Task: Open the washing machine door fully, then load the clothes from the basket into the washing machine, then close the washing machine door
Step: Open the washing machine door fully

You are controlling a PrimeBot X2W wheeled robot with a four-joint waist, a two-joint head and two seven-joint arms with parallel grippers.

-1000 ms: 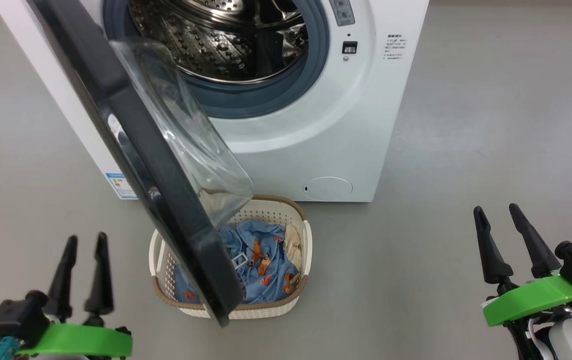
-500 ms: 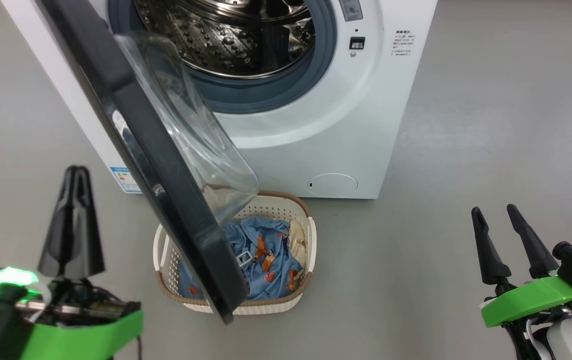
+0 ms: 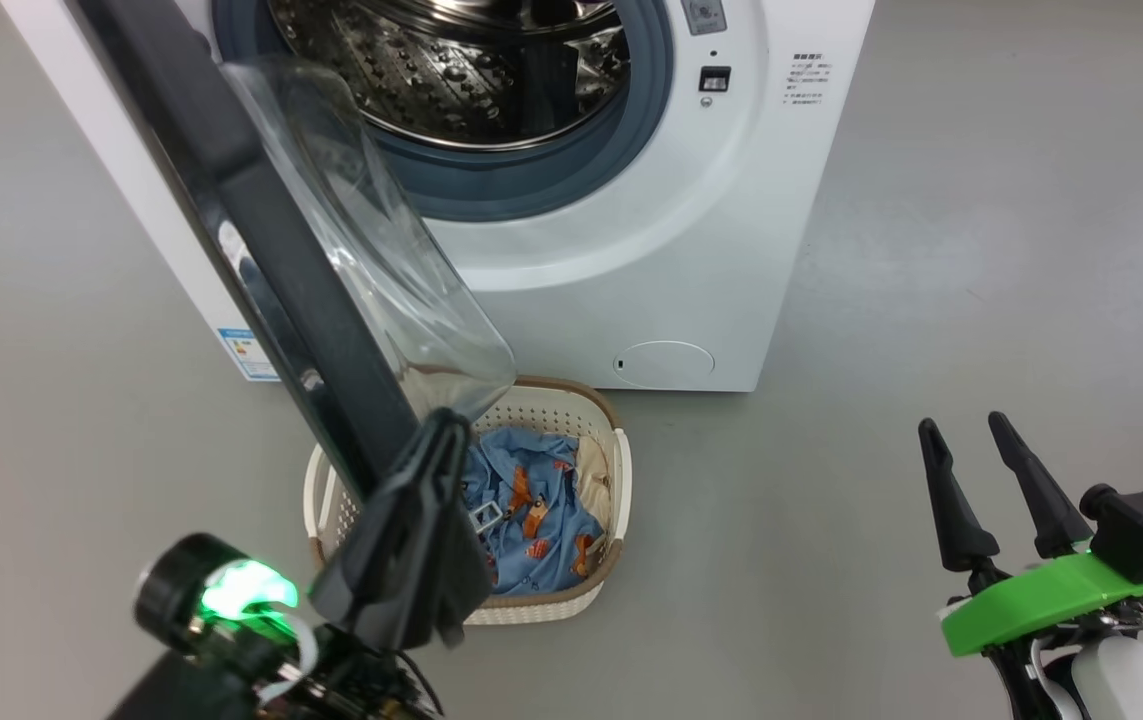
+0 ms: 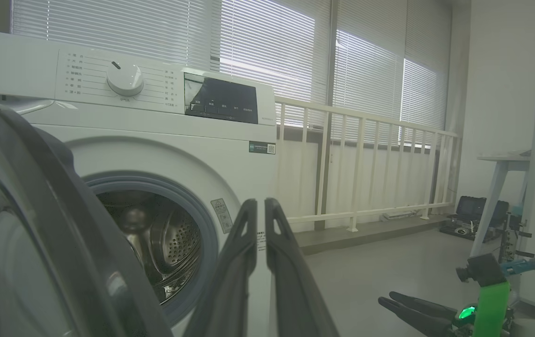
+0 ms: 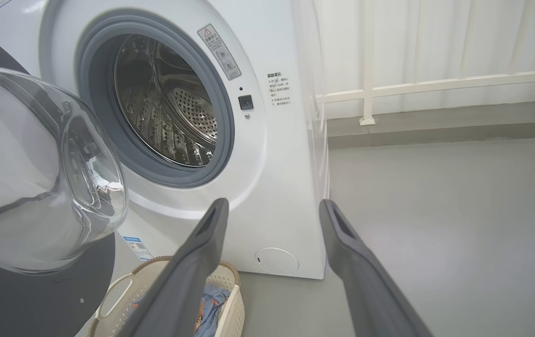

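The washing machine (image 3: 691, 230) stands at the top with its steel drum (image 3: 451, 70) exposed. The washing machine door (image 3: 261, 240) stands partly swung out toward me, its glass bowl (image 3: 371, 260) facing right. Below its lower end sits the basket (image 3: 616, 470) with the clothes (image 3: 531, 500) inside. My left gripper (image 3: 446, 418) is shut on nothing and covers the door's lower end; whether it touches the door I cannot tell. In the left wrist view the left gripper (image 4: 260, 203) points at the machine front, right of the door (image 4: 38, 210). My right gripper (image 3: 963, 422) hangs open at the lower right.
Grey floor (image 3: 981, 200) surrounds the machine. A white railing (image 4: 365, 164) under blinds runs along the back wall right of the machine. At the far right stand a white table (image 4: 506, 159) and a dark case (image 4: 473, 210) on the floor.
My left gripper has shut and swung right and up, from the lower left to the door's lower end. The right gripper has barely moved. The camera shifted slightly.
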